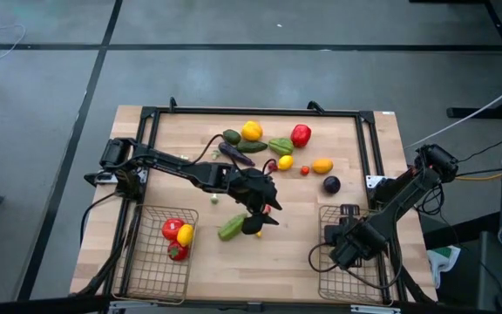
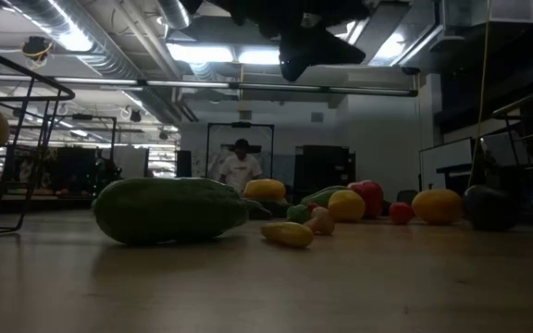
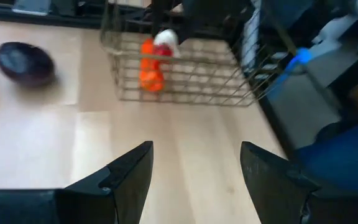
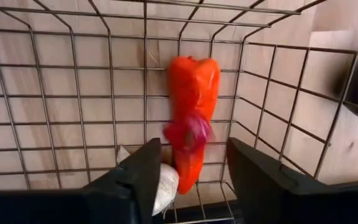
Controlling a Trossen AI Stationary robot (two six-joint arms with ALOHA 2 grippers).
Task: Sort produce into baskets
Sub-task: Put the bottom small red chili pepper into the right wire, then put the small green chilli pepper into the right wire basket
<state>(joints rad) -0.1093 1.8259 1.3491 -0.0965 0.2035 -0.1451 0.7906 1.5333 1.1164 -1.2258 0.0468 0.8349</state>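
Observation:
My right gripper (image 4: 188,180) hangs open inside the right basket (image 1: 353,281), pointing down. Under it is an orange piece (image 4: 193,102) with a red blur on it, and a white piece (image 4: 165,182) sits by one finger. My left gripper (image 3: 194,165) is open and holds nothing; it hovers over the table's middle (image 1: 261,209), facing the right basket (image 3: 185,81). A green piece (image 1: 232,228) lies on the wood just below it. The left basket (image 1: 146,279) holds red (image 1: 172,228) and yellow (image 1: 185,235) pieces. More produce lies at the far middle. My right gripper stands with a finger on each side of the orange piece's near end (image 4: 187,174), coming from above. I cannot tell whether either finger touches it. The piece is inside the basket, below the fingers.
At the far middle lie a yellow piece (image 1: 251,131), a red one (image 1: 301,134), green ones (image 1: 280,146), a purple long one (image 1: 234,153), an orange one (image 1: 322,166) and a dark purple one (image 1: 331,184). A person (image 2: 241,166) stands in the room beyond.

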